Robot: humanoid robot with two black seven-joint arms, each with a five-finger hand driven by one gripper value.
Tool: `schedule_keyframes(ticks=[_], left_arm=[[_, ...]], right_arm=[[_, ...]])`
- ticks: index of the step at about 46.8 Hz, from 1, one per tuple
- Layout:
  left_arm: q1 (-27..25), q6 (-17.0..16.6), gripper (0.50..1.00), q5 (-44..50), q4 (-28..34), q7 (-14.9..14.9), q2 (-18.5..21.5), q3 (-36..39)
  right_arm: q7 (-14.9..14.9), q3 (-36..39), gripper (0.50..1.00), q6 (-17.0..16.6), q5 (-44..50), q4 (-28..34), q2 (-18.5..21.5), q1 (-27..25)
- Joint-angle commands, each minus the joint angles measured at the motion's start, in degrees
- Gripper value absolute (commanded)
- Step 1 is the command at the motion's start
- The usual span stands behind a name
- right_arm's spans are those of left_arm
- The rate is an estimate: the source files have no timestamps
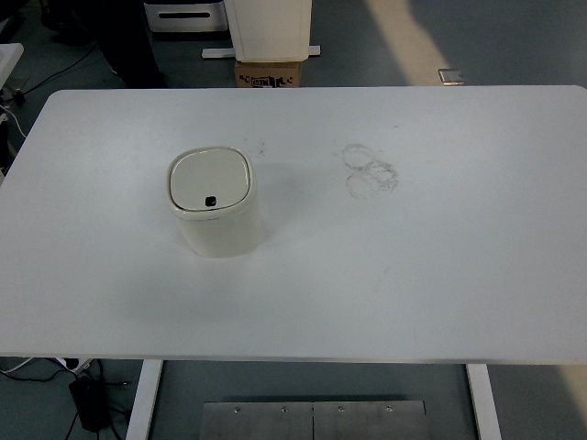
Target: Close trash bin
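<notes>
A white table (413,275) fills most of the frame, seen from above. Left of centre stands a small cream trash bin (218,220), upright, with rounded corners. Its lid (210,179) lies flat and flush with the rim, a small dark latch (211,201) near its front edge. The bin looks closed, so the task appears finished.

Neither robot hand is in the picture, so the state of their fingers cannot be told; nothing touches the bin.

Little seems likely to go wrong from here. One risk is that the lid only rests in place without having latched, in which case it could spring open again. Another is that an arm reaching back in could knock the light bin over.

Faint ring-shaped smudges (370,170) mark the table right of centre, well apart from the bin. Whether the latch has caught cannot be made out. Along the top edge, a cardboard box (269,72) and pale furniture beyond the table are cut off.
</notes>
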State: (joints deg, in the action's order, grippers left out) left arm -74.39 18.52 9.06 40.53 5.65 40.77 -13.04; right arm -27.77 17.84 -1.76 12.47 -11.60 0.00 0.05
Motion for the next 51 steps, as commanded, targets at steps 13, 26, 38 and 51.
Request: schedule_keyframes(ticks=[13,26,38,51], left_arm=[[9.96,0.72,1.0,4.83,-6.42,-0.11,-6.57,-12.09],[15.33,6.96,1.0,5.01,-18.19,-0.11,-12.73,-18.5],[18.67,9.78,1.0,5.01,-21.98,0.94,-16.24,-22.64],[19.28,9.69,1.0,5.01,-24.88,4.99,-20.29,-23.87]], right_arm=[[0.0,0.09,0.991,0.0,0.01,0.0,0.0,-0.05],[0.0,0.09,0.991,0.0,0.01,0.0,0.0,0.04],[0.0,-0.09,0.991,0.0,0.01,0.0,0.0,0.04],[0.0,0.09,0.991,0.0,0.27,0.0,0.0,0.04]])
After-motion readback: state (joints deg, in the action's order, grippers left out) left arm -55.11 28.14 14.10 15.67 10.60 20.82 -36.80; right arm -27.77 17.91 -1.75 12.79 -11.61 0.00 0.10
